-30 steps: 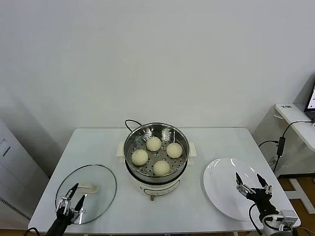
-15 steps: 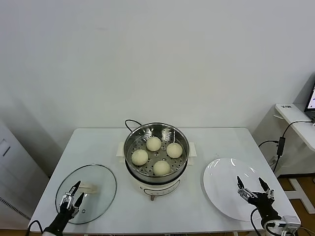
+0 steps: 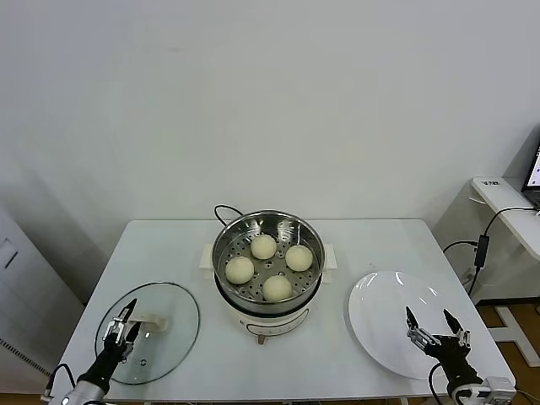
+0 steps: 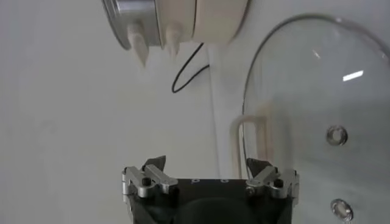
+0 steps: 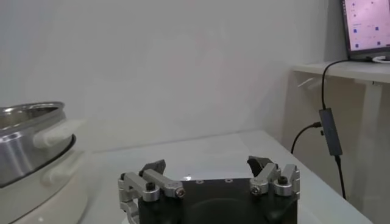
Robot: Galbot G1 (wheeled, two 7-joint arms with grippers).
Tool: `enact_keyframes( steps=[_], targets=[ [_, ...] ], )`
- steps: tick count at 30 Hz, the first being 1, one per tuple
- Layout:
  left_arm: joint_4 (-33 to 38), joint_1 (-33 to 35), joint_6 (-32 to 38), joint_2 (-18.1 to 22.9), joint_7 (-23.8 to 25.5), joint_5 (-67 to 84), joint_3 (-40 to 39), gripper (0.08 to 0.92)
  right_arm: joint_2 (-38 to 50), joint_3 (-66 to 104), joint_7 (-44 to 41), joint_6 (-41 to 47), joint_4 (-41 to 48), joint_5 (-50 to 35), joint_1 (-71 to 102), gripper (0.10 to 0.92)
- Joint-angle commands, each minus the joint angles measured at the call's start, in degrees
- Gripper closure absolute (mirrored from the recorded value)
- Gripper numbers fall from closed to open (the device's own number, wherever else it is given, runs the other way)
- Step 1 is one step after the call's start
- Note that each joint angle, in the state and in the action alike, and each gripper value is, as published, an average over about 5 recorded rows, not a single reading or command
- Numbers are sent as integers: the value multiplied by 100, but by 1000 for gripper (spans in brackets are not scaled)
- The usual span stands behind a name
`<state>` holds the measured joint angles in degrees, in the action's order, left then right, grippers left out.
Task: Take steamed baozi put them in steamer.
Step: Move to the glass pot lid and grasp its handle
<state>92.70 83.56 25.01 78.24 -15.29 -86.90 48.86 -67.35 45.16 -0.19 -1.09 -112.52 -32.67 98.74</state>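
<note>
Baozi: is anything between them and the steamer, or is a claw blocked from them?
Nothing visible stands in the way. All four baozi already sit on the perforated tray inside the steamer; its glass lid lies off on the table. The left claw hovers open over the lid, the right claw open over the bare white plate.

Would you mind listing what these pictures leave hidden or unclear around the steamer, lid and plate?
- Steamer: the tray under the four baozi is covered by them in the head view; both wrist views cut the pot off at an edge.
- Glass lid: the left gripper covers part of it in the head view.
- Plate: the right gripper hides its near rim.
</note>
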Motion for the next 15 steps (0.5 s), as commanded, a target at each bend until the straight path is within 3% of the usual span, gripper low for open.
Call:
enact_keyframes(
  steps=[1, 8, 15],
  targets=[
    [-208, -307, -196, 2, 43, -45, -104, 177, -21, 8, 9, -7, -28, 9, 26, 203],
    [-299, -411, -257, 41, 74, 78, -201, 190, -39, 8, 21, -12, -43, 20, 18, 203],
    [-277, -285, -295, 27, 126, 596, -245, 316, -9, 26, 25, -42, -37, 31, 44, 203]
  ],
)
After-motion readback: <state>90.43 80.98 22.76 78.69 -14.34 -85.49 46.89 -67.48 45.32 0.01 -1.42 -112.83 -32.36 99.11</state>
